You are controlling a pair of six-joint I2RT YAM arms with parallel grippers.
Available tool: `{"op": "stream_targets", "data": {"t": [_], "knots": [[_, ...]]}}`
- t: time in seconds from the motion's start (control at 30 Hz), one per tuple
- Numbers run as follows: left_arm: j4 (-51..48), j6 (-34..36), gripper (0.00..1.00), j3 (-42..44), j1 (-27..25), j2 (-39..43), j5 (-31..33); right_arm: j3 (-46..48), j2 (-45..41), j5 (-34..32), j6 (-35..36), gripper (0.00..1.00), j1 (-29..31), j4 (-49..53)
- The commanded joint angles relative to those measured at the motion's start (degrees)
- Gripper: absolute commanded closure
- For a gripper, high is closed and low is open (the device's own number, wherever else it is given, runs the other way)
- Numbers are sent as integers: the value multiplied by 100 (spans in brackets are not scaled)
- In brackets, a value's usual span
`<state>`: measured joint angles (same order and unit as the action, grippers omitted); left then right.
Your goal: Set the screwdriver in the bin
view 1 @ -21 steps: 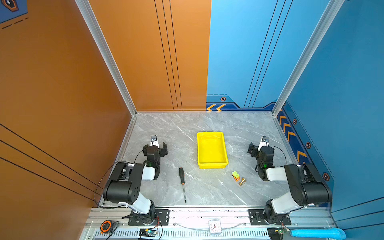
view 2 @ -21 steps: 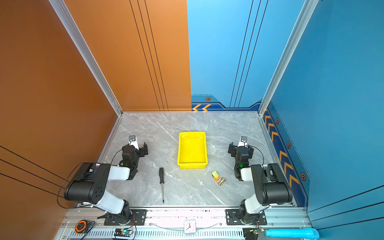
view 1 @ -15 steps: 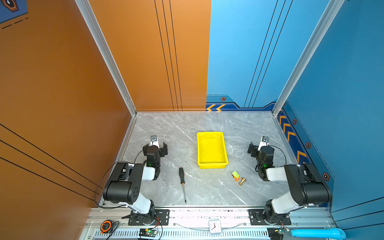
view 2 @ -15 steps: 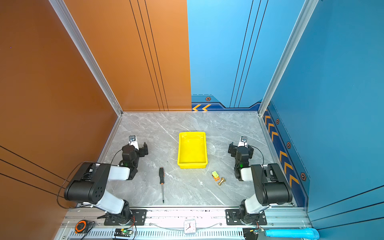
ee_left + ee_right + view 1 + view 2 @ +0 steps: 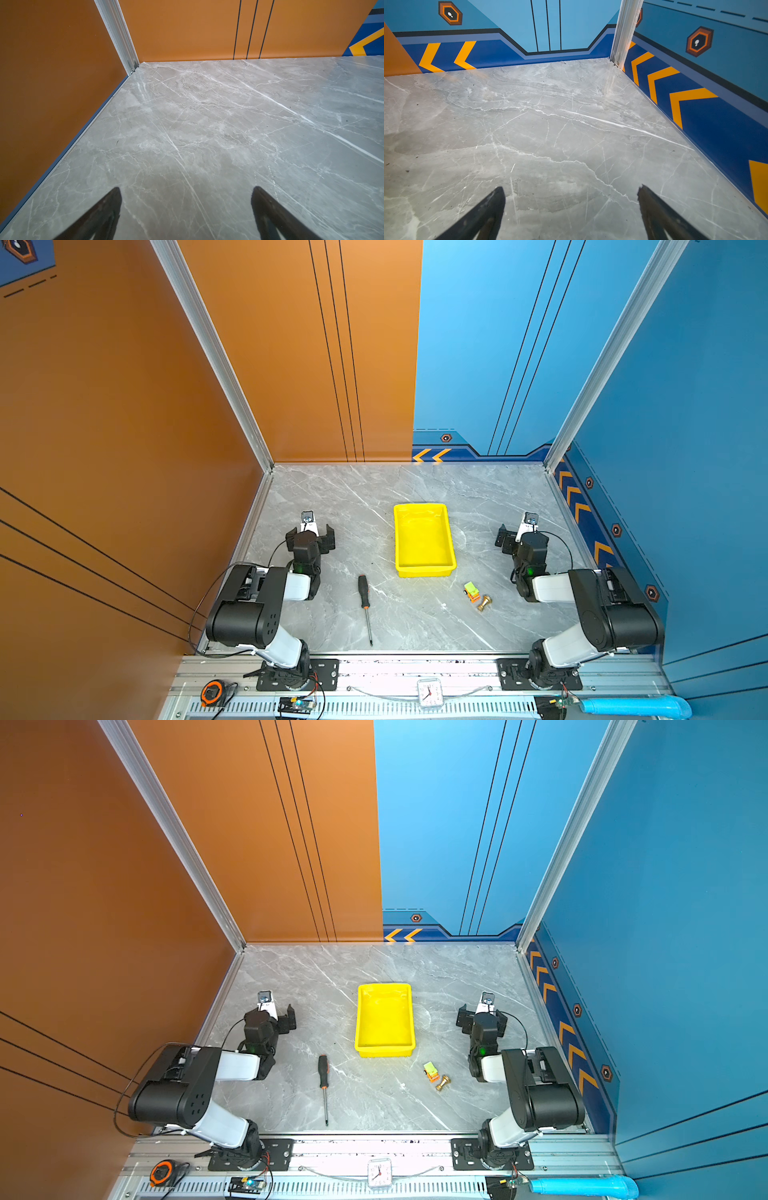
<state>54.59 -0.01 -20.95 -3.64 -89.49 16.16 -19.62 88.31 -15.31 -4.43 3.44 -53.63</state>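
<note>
Screwdriver (image 5: 364,605) is found lying flat on the grey marble tabletop (image 5: 374,493), outside the bin (image 5: 423,572), so it's not put away yet. In both top views it's seen just off the bin's near left corner, close but not touching, between that corner and the left arm. The black handle is pointed toward the back wall, an orange collar is seen where handle meets shaft, and the thin shaft is aimed at the front rail.

The bin is set roughly mid-tabletop with its long side running front to back, and only its yellow floor is shown inside. Off its near right corner, a small green-and-orange toy (image 5: 471,591) and a brass fitting (image 5: 484,602) are parked just beside each other; whether they touch can't be told.

The left claw (image 5: 309,537) is held wide open over the left side of the tabletop, well apart from the screwdriver. In the left wrist view its dark fingertips (image 5: 113,199) are spread, with only bare marble framed between them. Same deal on the other side: the right claw (image 5: 521,539) is spread open too, near the blue wall, and only marble is seen between its fingertips in the right wrist view. Nothing is gripped by either claw.
</note>
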Motion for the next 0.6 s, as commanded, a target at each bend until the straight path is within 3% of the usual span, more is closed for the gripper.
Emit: {"op": "stream_targets", "data": {"t": [0.0, 0.37, 0.57], "knots": [[-9, 27, 2, -16, 39, -24, -127, -84, 37, -101, 6, 0, 11, -43], [-10, 14, 2, -15, 41, -24, -119, -78, 35, -104, 3, 0, 5, -49], [-152, 54, 2, -9, -46, 193, 107, 146, -234, -444, -19, 0, 102, -238]]}}
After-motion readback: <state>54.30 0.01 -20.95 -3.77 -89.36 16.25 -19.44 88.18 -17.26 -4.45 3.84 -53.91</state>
